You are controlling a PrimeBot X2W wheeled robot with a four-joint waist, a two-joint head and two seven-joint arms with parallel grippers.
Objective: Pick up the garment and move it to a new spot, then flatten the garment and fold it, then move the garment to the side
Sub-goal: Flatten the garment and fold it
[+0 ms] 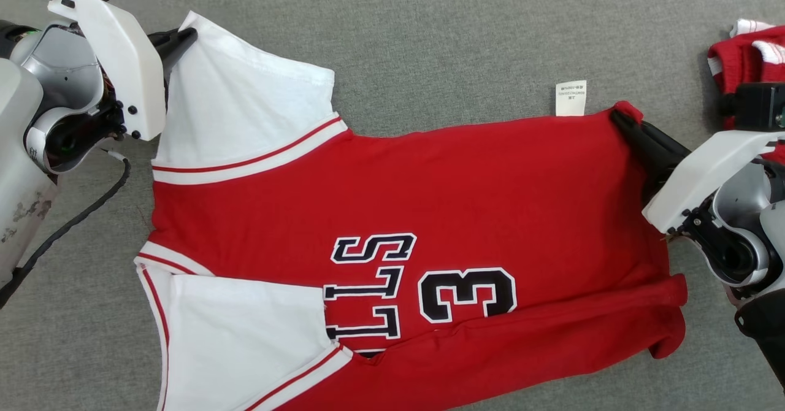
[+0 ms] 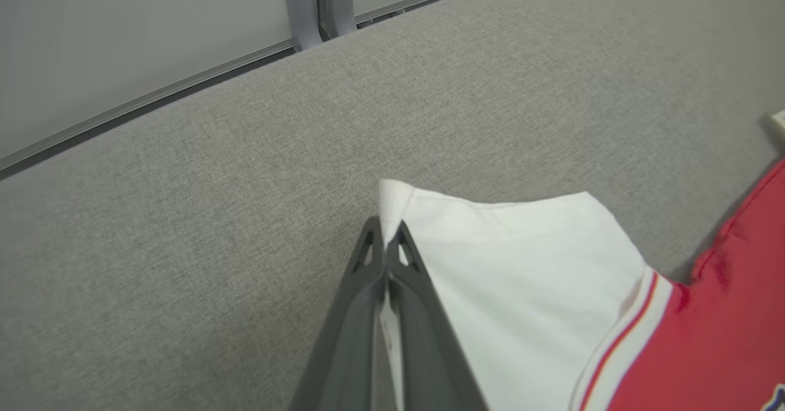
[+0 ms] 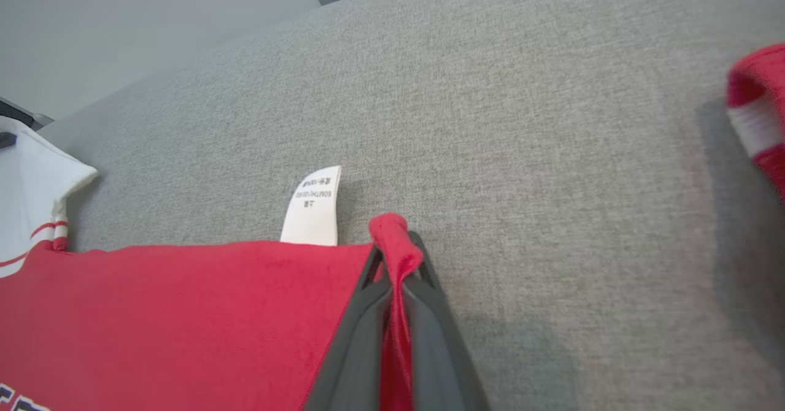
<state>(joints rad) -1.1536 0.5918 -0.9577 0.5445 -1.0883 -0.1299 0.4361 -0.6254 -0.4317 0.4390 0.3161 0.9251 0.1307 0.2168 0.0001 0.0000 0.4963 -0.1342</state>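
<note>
Head view: the jersey lay spread on our grey worktop. Left wrist view: our left fingers clamped its white sleeve corner. Right wrist view: our right fingers pinched a red hem corner; we feared uneven lifting would slip it.

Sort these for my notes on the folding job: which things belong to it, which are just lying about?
Job: jersey; left gripper shut on its white sleeve; right gripper shut on its red hem corner.
Lying about: red-and-white cloth at the far right.
</note>
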